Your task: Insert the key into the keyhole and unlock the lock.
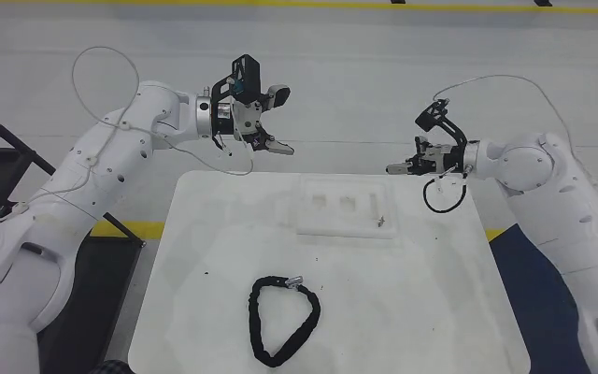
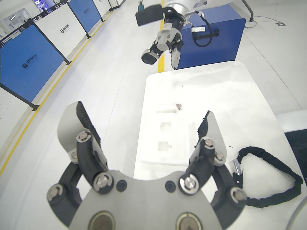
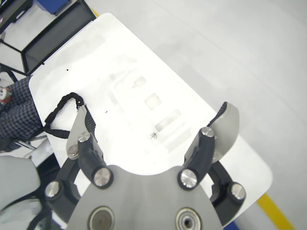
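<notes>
On the white table (image 1: 206, 309), a small key (image 1: 381, 222) lies on the tray (image 1: 316, 224). Left claw (image 1: 280, 122) and right claw (image 1: 397, 169) gape empty; the nearer right one should pinch the key's head squarely.

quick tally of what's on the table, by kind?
Lock: 1
Key: 1
Tray: 1
Total: 3
</notes>
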`<state>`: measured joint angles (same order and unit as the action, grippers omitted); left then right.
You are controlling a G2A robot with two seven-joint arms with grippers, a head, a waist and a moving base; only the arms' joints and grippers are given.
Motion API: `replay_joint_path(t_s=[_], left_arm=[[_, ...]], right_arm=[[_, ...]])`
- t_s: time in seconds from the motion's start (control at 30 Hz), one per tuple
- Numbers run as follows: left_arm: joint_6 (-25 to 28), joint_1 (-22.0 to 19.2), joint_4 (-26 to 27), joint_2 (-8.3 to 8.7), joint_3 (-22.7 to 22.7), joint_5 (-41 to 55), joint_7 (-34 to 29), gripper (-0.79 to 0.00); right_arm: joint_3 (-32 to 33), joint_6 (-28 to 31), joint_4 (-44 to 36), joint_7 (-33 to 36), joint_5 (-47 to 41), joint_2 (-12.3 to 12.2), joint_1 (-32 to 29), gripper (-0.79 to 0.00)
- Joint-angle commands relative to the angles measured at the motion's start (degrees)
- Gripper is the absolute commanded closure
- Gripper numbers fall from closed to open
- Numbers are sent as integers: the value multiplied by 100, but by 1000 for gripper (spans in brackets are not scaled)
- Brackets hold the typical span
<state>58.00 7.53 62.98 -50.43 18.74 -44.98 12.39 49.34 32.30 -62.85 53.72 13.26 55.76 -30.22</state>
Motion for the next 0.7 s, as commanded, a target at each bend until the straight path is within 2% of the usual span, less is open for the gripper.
replay_joint_path(t_s=[0.0,0.27,0.67], left_arm=[[0,0,0,0,0,0,0,-785],[0,0,0,0,0,0,0,-785],[0,0,0,0,0,0,0,-785]], right_arm=[[-124,-404,171,274,-263,63,49,-785],[-684,-1643,745,490,-534,386,94,-785],[-1420,-2244,1229,312,-114,854,139,-785]])
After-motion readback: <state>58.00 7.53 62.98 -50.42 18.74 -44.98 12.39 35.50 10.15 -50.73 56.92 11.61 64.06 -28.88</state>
